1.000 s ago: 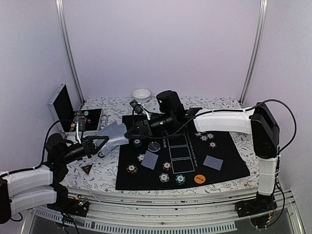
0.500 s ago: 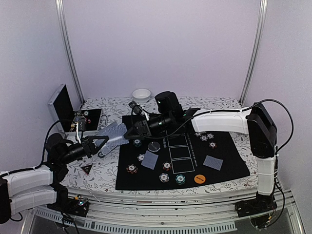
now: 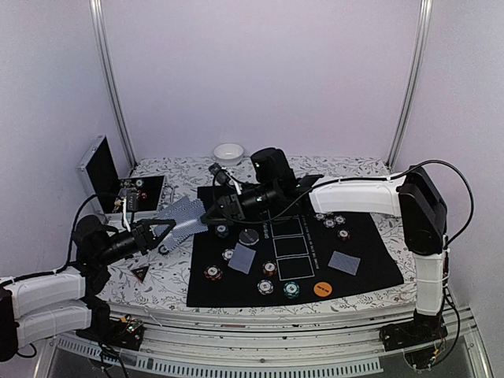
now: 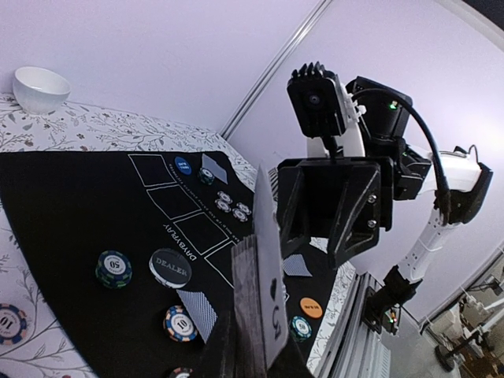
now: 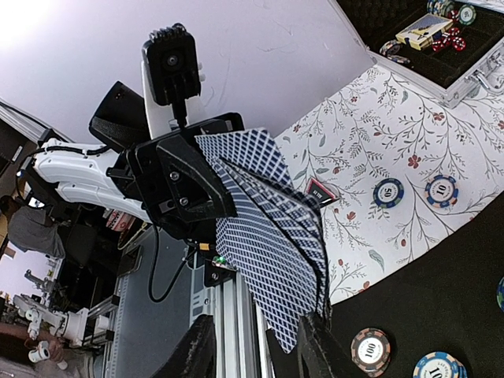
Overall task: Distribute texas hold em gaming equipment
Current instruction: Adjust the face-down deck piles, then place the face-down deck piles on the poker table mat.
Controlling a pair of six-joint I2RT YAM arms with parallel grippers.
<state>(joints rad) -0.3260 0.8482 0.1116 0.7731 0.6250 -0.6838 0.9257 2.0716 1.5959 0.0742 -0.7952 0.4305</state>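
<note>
One fan of playing cards [image 3: 185, 213]: left gripper [image 3: 163, 231] clamps it, right gripper [image 3: 209, 213] straddles its edge, jaws apart. Beyond left gripper, case [image 3: 100, 167] holds chips [image 5: 466, 13], deck [image 5: 425, 31].

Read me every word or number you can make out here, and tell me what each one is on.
"DEALER": on the dealer disc.
"50": on the green chip.
"10": on the blue chip.
"100": on the black chip.
White lettering on the mat: too blurred to read surely.
Print on the orange disc and the blue disc: too small.
</note>
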